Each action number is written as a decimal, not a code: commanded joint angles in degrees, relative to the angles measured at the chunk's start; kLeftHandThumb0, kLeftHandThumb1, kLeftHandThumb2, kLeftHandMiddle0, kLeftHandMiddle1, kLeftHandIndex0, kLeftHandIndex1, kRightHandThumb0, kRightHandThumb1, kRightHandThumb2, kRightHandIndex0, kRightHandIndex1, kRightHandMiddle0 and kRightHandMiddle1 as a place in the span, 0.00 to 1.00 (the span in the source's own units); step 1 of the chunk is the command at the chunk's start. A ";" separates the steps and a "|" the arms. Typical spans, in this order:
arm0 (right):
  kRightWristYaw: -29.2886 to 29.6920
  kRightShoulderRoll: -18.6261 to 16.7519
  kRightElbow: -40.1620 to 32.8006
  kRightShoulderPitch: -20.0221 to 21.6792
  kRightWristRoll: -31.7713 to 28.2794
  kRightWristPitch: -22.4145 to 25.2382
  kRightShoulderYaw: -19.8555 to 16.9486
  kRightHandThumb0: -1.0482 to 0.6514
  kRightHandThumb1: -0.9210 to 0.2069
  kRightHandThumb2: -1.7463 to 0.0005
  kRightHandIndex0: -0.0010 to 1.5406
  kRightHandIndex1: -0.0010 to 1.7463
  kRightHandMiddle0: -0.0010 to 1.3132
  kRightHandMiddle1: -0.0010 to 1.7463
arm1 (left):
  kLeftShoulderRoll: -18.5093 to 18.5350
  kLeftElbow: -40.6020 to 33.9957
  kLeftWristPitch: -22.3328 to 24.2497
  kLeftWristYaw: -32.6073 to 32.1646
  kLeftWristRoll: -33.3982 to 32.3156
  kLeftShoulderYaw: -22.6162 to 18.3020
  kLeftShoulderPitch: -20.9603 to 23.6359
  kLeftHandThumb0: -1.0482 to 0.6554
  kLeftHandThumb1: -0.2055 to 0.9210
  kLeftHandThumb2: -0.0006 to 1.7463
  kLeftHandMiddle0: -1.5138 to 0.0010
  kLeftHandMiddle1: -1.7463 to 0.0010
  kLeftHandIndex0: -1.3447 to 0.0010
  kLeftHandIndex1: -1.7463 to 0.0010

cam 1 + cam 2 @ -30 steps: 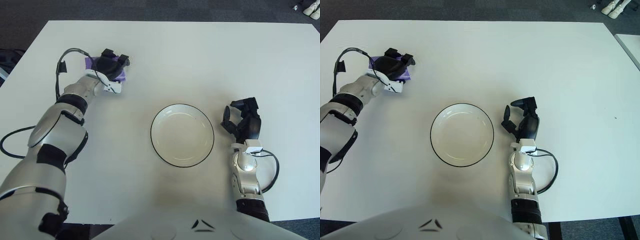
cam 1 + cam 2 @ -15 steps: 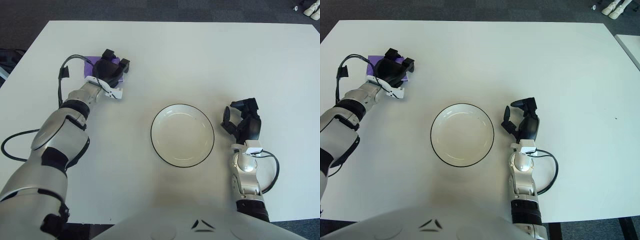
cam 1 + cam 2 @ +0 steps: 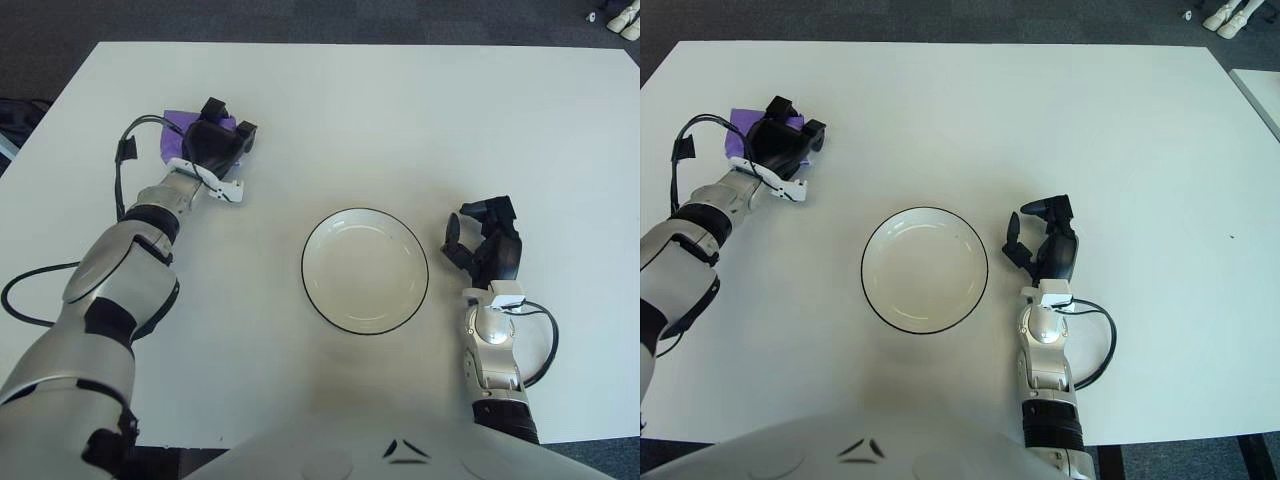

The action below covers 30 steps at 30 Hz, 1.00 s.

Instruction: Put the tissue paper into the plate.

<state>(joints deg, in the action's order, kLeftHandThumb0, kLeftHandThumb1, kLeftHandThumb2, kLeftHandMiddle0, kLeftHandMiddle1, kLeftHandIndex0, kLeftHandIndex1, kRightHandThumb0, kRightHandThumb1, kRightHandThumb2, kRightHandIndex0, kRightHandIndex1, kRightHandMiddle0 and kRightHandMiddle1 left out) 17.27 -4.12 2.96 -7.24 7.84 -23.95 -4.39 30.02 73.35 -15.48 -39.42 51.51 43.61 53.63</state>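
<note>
The left hand [image 3: 215,145] is reached out to the far left part of the white table [image 3: 400,110], its dark fingers [image 3: 243,133] curled down over the purple tissue paper [image 3: 172,132]. The tissue shows mostly behind and to the left of the hand, lying flat on the tabletop; whether the fingers actually pinch it or only rest on top cannot be told from here. It sits fairly near the table's left edge and well apart from the plate [image 3: 365,270].

The plate, white with a thin dark rim, stands empty near the middle of the table, with bare tabletop all around it and a wide open stretch between it and the tissue.

The right hand [image 3: 487,245] shows just to the right of the plate, close to its rim but not touching it, fingers loosely bent and holding nothing. Beyond it the table runs bare to the right and far edges.
</note>
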 commanded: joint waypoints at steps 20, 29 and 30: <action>0.41 -0.48 5.98 -4.04 0.72 1.59 -0.09 0.39 0.28 0.45 0.35 0.77 0.29 1.00 | -2.79 -0.65 -12.65 -4.53 -15.41 -15.70 -10.14 0.61 0.14 0.95 0.37 0.12 0.51 0.00; 0.10 -0.15 6.80 -3.54 0.51 1.49 -0.07 0.39 0.26 0.47 0.35 0.77 0.28 1.00 | -3.95 -2.51 -18.93 -5.70 -20.32 -21.80 -11.20 0.61 0.12 0.97 0.35 0.12 0.50 0.00; 0.08 -0.13 6.84 -3.51 0.47 1.41 -0.06 0.39 0.26 0.46 0.35 0.77 0.28 1.00 | -3.96 -2.86 -19.51 -6.32 -20.30 -22.13 -11.24 0.61 0.12 0.97 0.35 0.12 0.50 0.00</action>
<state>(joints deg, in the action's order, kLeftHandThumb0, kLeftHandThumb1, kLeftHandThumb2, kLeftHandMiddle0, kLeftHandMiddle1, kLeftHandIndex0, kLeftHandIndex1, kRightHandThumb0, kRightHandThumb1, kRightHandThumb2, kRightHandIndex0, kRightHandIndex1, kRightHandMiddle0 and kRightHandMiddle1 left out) 17.45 -4.00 3.16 -7.26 7.92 -24.24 -4.51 28.03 70.41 -33.03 -45.44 31.77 22.07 45.42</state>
